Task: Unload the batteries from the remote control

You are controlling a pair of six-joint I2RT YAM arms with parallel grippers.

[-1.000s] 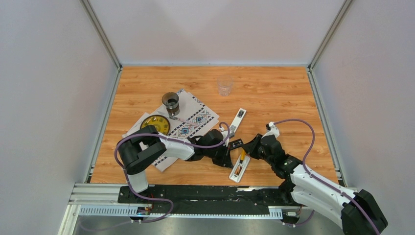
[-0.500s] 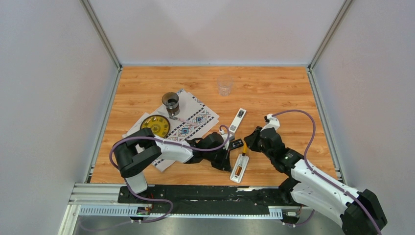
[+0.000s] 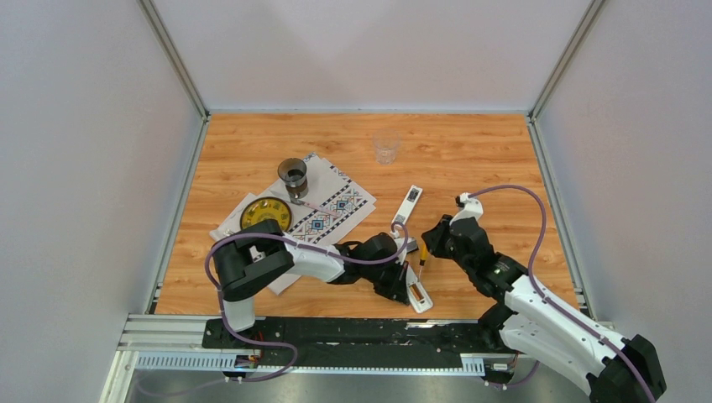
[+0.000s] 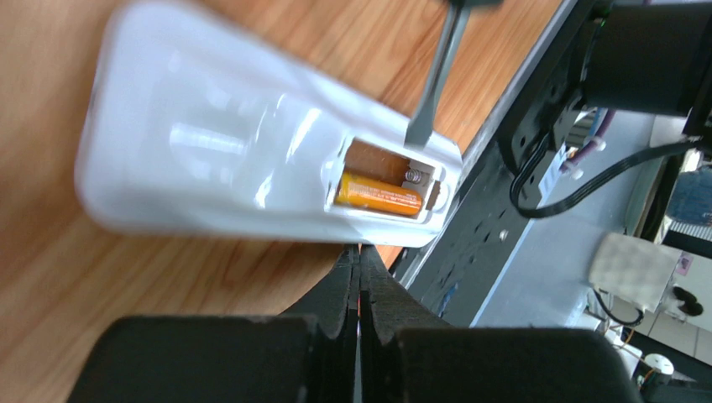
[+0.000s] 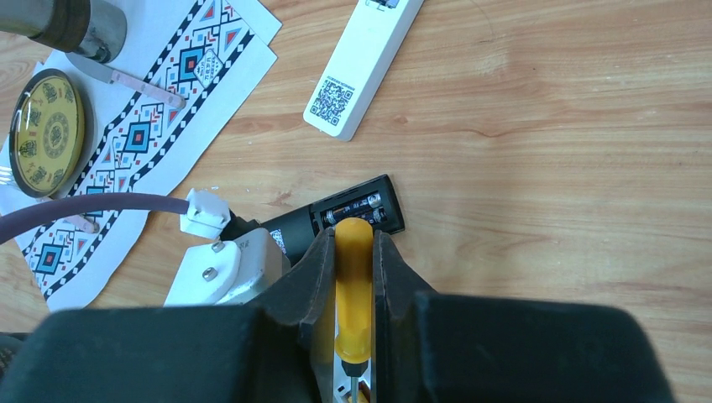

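remote (image 4: 210, 168): white | battery (image 4: 378, 193): orange-gold | screwdriver handle (image 5: 353, 290): yellow-orange | second remote (image 5: 357, 210): black | napkin (image 5: 159, 109): white, blue-red diamond bands | round tin (image 5: 49, 133): gold-yellow | tabletop (image 5: 546, 168): brown wood-grain

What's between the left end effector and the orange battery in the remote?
Left wrist view: only the remote's white rim separates the left end effector from the battery.

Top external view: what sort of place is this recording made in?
Probably a lab robot cell, not a home: plain white panel walls box in a wooden tabletop, with an aluminium mounting rail along its near edge.
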